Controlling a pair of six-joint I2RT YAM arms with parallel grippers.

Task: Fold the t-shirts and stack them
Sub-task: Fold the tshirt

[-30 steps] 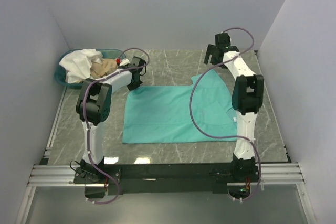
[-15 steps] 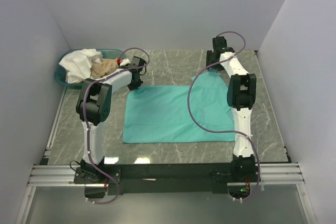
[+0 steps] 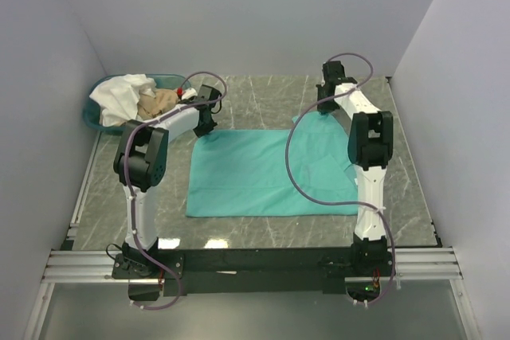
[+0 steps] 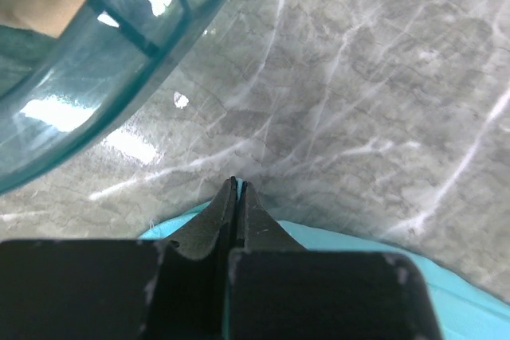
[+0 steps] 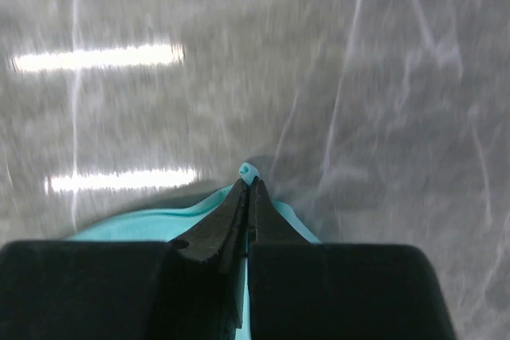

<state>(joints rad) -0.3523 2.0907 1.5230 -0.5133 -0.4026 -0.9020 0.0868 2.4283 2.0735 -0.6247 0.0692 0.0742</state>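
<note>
Teal cloth covers the middle of the grey marbled bench [image 3: 263,228]: the teal t-shirt [image 3: 255,173] lies flat and spread out, its long side running left to right, with its right part reaching further back toward the right arm. The left tool [image 3: 205,125] sits at the shirt's far-left corner, clenched. In the left wrist view its two black fingers [image 4: 209,224] are pressed together, with the cloth's edge drawn up against them on both sides and bare bench beyond their tips. The right tool [image 3: 324,106] is low at the shirt's far-right corner and is also clenched on the fabric. In the right wrist view a small nub of teal cloth pokes out just past its closed fingertips [image 5: 239,197], and more of the shirt spreads beneath them on the left. Both tools therefore grip the garment along its far edge, one at each end, while the rest of the shirt lies toward the arm bases. At the far-left corner of the bench stands a shallow teal basket [image 3: 93,123], close beside the left tool; its translucent rim fills the upper left of the left wrist view. In it lie the white t-shirt [image 3: 119,95], crumpled and draped over the rim, and the tan t-shirt [image 3: 159,102], bunched just to its right.
</note>
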